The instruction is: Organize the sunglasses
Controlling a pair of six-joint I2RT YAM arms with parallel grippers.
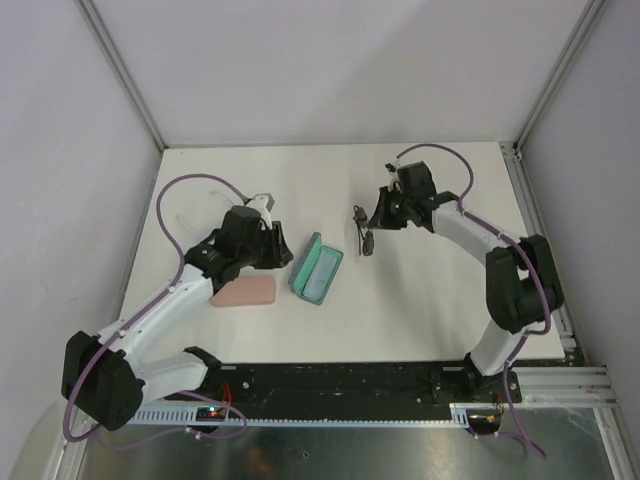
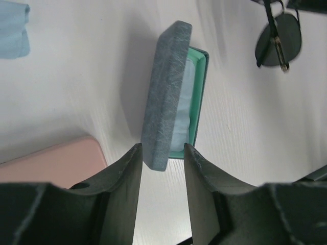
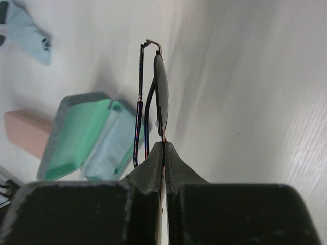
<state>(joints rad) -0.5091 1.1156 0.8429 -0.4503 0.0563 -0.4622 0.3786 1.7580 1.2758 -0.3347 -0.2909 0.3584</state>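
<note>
**Pink case shut, grey-blue case open, dark pair in the right claw**

Pink case (image 1: 245, 292) lies closest to the worktop's (image 1: 420, 300) near edge, left of centre, and looks closed, so its contents are hidden. Just beyond it, the left gripper (image 2: 161, 150) is released, its jaws standing apart with the near end of the grey-blue case's (image 2: 166, 92) lid right in front of the gap. Whether it touches the lid cannot be told. That case sits mid-worktop with its lid raised, showing a green lining and a folded pale blue cloth (image 2: 185, 107) in the tray, but no glasses.

Farther back and to the right, the right gripper (image 3: 163, 145) is clenched on the dark-framed sunglasses (image 3: 161, 76), pinching only a thin edge of the frame. They are beside the open case, not in it.

Such a narrow pinch could let the pair swivel or slip on the way over. The lid might drop shut or catch a temple arm if nothing steadies it. A nudge from the left jaws could also push the case away. A loose blue cloth (image 2: 13, 30) lies toward the far left.
</note>
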